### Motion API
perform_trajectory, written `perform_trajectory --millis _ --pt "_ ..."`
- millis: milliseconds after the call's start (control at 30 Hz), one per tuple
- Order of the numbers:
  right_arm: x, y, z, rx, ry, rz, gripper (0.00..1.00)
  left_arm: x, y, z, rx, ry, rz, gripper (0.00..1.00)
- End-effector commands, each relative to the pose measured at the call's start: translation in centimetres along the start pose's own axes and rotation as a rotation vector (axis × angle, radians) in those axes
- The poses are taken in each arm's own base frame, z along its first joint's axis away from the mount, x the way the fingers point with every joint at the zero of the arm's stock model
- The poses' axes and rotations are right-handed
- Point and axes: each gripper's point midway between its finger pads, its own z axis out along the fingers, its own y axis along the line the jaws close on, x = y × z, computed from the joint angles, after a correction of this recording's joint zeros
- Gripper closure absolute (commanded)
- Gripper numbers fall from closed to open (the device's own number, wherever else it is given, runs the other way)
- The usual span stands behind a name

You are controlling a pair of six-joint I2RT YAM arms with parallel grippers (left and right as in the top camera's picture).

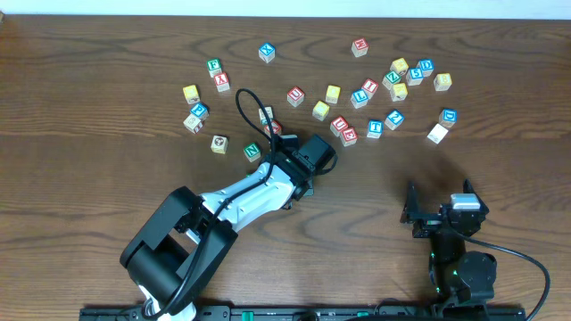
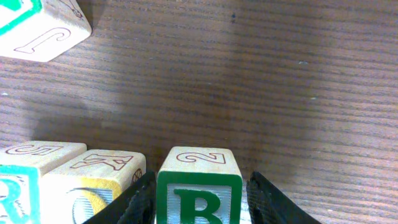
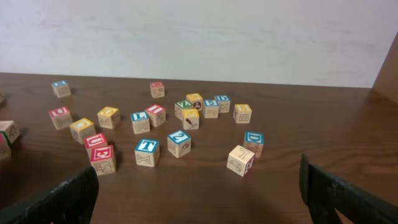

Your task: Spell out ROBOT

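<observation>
In the left wrist view a green-faced B cube stands on the table between the fingers of my left gripper. A narrow gap shows on its right side, so the jaws are open around it. To its left a yellow-faced cube and a green-faced R cube stand in line with it. In the overhead view the left gripper hides this row. The blue-faced T cube lies among the scattered cubes. My right gripper rests open and empty at the front right.
Several loose cubes are scattered across the far half of the table, among them red-lettered ones and yellow ones. Another cube lies just beyond the row. A white cube sits at the right.
</observation>
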Motion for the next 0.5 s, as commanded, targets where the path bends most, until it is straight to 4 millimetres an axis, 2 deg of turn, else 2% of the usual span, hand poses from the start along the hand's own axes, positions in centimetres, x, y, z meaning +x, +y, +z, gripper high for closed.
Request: perform_trajectory --millis 0,467 --pt "0.1 -0.1 0.0 0.005 0.002 -0.011 0.01 -0.8 -0.1 -1.1 0.017 -0.027 0.006 0.54" --pt "0.1 -0.1 0.0 0.005 0.002 -0.011 0.01 -1.8 -0.1 -3.9 0.058 -0.068 0.012 0.54"
